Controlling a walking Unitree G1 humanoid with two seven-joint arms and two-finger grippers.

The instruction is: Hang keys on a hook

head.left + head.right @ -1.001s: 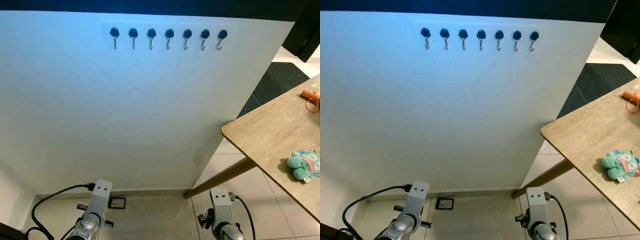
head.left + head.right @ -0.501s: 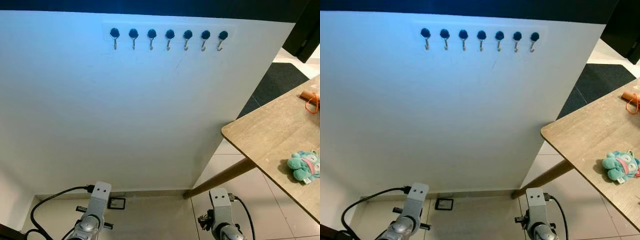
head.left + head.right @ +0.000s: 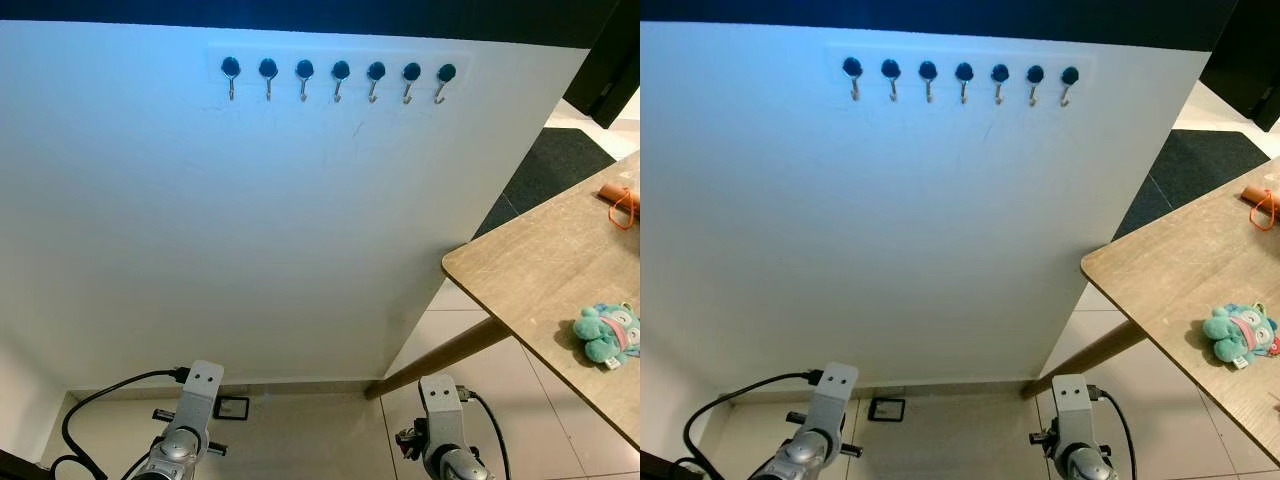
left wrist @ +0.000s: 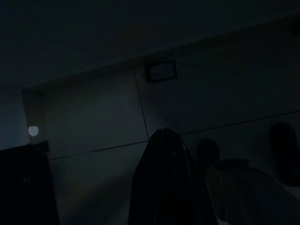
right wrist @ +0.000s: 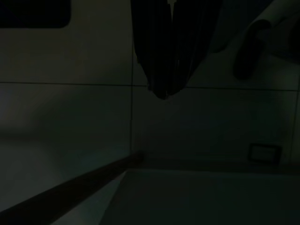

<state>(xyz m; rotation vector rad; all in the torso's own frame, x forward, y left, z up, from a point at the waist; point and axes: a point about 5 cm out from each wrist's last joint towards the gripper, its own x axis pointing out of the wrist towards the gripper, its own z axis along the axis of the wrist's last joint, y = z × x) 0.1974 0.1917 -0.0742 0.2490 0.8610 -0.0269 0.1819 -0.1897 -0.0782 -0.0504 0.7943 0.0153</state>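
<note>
Facing a white wall [image 3: 250,230] with a row of seven hooks [image 3: 338,78] high up, each with a dark round knob and a small metal hook under it, all bare.

Both arms hanging low, at the bottom edge of the eye views: left arm [image 3: 190,420] on the left with a black cable looping off it, right arm [image 3: 442,430] on the right, near the slanted wooden leg [image 3: 440,355] of the tabletop. Both pointing down toward the tiled floor [image 3: 950,440], well apart from the hooks.

Left hand [image 4: 161,180] seen in the very dark left wrist view as one black shape over floor tiles; fingers seem pressed together with no gap visible, nothing made out between them. Right hand [image 5: 164,56] in the dark right wrist view also black, fingers close together with only a thin slit between them near the base, nothing visible in the grip. Small dark rectangular thing [image 3: 233,406] on the floor by the foot of the wall, between the two arms.

On the right, wooden tabletop [image 3: 520,270] with a teal plush toy [image 3: 606,333] near its edge. Farther back, at the frame edge, an orange loop on a brownish thing [image 3: 624,200]; cannot tell whether these are the keys. Dark mat [image 3: 555,165] on the floor beyond the tabletop.
</note>
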